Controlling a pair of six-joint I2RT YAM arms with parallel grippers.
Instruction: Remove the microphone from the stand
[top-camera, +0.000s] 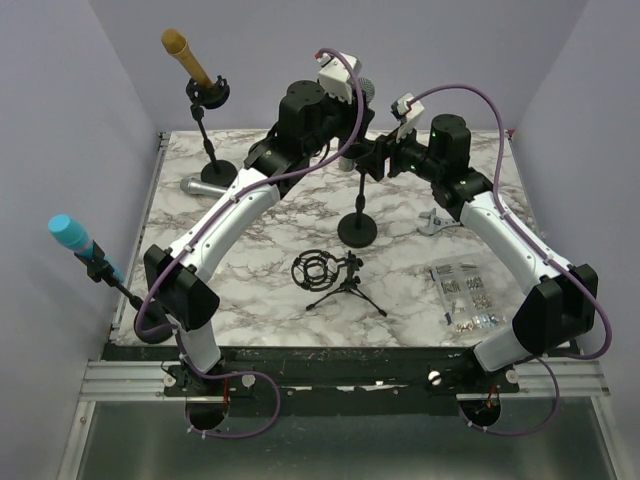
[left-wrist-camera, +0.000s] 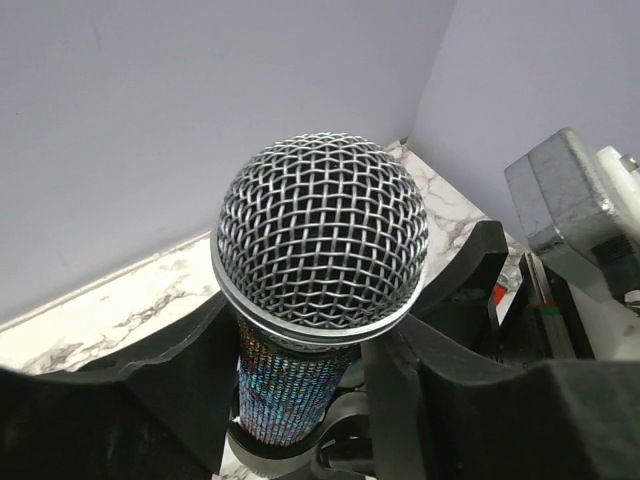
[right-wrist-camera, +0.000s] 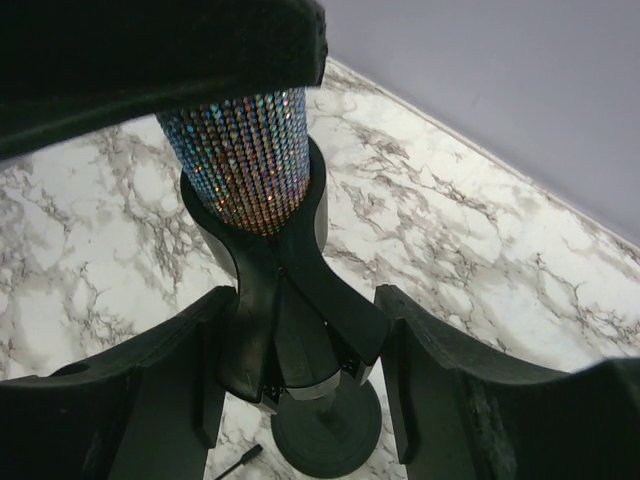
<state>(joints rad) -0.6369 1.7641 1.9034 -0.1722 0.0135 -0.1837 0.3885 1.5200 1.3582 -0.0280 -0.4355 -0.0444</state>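
My left gripper (left-wrist-camera: 300, 395) pinches the microphone (left-wrist-camera: 320, 230), right gripper (right-wrist-camera: 305, 370) is open around the clip (right-wrist-camera: 290, 300) — a crooked pull could tip the stand (right-wrist-camera: 325, 440).

counter (top-camera: 262, 300): white marble
centre: mic stand (top-camera: 357, 231), tripod (top-camera: 340, 282)
left: silver mic (top-camera: 200, 186), second stand (top-camera: 219, 172)
right: screw bag (top-camera: 465, 295), metal clamp (top-camera: 437, 221)

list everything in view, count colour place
sparkly microphone: 1, multicolour, centre stand
centre stand: 1, black, mid table
gold microphone: 1, gold, stand back left
blue microphone: 1, blue, stand left edge
loose microphone: 1, silver, lying back left
shock mount: 1, black, tripod front centre
parts bag: 1, clear, front right
metal fitting: 1, silver, right
table: 1, marble, underneath
left gripper: 1, black, shut on sparkly microphone
right gripper: 1, black, open around stand clip
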